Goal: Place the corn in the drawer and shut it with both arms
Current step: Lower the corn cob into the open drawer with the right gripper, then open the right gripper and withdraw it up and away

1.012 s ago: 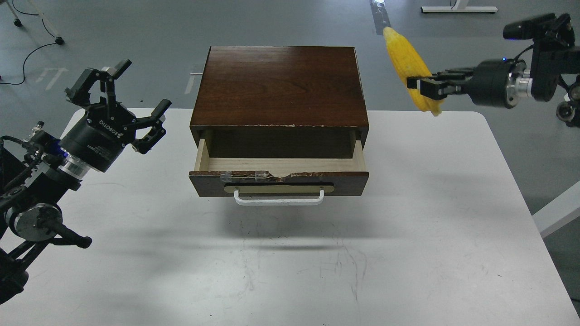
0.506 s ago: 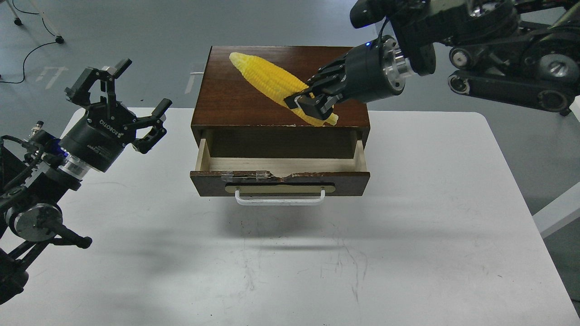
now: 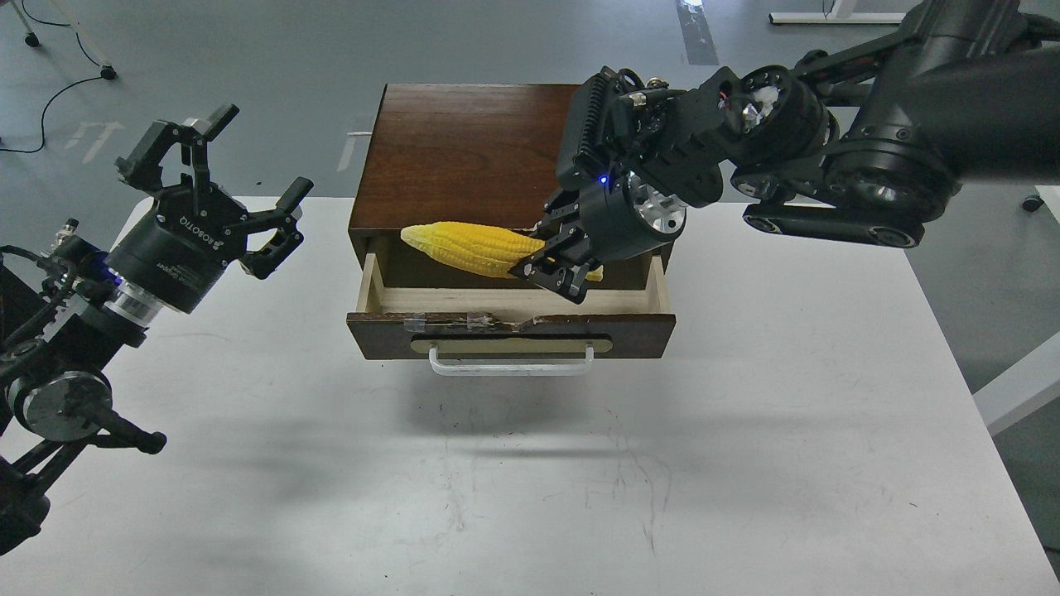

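Corn (image 3: 468, 247) hung in the air above the open drawer (image 3: 511, 334), gripped near its thick end by the right gripper (image 3: 556, 277), whose black fingers pinched it from both sides. It lay almost level, running along the drawer's width, with its tapered tip pointing toward the drawer's left wall and its butt just showing past the fingers. It had not yet been let go.

Risk, as a judgement: the cob sat close to the cabinet's (image 3: 464, 149) front lip, right at the mouth above the drawer. If it were released there, or lowered at a slant, it might catch on that lip or on the drawer's chipped, taped front edge and lie proud of the rim. A cob standing proud would jam the drawer when it was pushed shut. A ridged plastic cob would probably also roll once freed, so a drop from height could send it against a wall or out onto the white table (image 3: 745, 430).

Inside, the drawer showed only pale bare wood along its floor; nothing rested in it that could be seen. It was pulled partway out from the cabinet, white bar handle (image 3: 511, 364) facing the viewer.

Well to the left of the drawer, the left gripper (image 3: 236, 186) hovered above the table with fingers spread wide, holding nothing.
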### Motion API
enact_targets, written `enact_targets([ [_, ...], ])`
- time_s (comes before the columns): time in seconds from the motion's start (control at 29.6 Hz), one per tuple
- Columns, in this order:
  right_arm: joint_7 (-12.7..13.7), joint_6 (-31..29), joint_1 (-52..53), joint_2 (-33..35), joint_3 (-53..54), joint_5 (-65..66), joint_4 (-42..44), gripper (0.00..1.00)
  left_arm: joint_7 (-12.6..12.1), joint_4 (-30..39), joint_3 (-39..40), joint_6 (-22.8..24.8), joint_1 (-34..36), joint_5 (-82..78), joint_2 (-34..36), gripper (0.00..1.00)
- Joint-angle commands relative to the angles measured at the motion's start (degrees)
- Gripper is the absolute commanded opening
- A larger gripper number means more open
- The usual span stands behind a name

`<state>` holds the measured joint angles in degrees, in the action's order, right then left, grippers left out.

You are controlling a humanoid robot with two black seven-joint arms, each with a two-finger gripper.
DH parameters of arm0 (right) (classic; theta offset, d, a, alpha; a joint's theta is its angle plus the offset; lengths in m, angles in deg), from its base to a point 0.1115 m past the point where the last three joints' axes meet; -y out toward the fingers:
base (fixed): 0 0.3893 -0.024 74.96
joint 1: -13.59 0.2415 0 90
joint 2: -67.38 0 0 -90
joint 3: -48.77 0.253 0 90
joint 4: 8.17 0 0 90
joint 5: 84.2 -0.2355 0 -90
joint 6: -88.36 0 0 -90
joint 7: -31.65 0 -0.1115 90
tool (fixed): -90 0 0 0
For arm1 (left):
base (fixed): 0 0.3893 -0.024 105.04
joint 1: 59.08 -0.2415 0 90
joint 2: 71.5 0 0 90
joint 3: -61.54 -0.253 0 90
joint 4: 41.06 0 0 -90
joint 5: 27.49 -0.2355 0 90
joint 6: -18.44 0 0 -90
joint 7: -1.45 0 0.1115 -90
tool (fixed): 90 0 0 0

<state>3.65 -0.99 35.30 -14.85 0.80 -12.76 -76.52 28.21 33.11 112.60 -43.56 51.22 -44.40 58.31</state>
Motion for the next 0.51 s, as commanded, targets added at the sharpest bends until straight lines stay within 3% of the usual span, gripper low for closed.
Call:
enact_targets([
  [0.0,0.01,0.05,-0.01,0.31,-0.01,-0.16,-0.2,0.63,-0.05,0.01,0.0,0.0,0.0,-0.05,-0.17,1.0],
  [0.07,0.01,0.05,-0.01,0.4,-0.01,-0.25,-0.2,0.76,0.04,0.01,0.08,0.0,0.0,-0.05,-0.26,1.0],
  [0.2,0.01,0.23,0.08,1.1,0.25,-0.52,-0.38,0.93,0.04,0.01,0.17,0.0,0.0,-0.05,-0.26,1.0],
  [0.47,0.01,0.14,1.4,7.32,4.37,-7.43,-0.82,0.98,0.13,-0.08,0.35,0.0,0.0,-0.05,-0.35,1.0],
])
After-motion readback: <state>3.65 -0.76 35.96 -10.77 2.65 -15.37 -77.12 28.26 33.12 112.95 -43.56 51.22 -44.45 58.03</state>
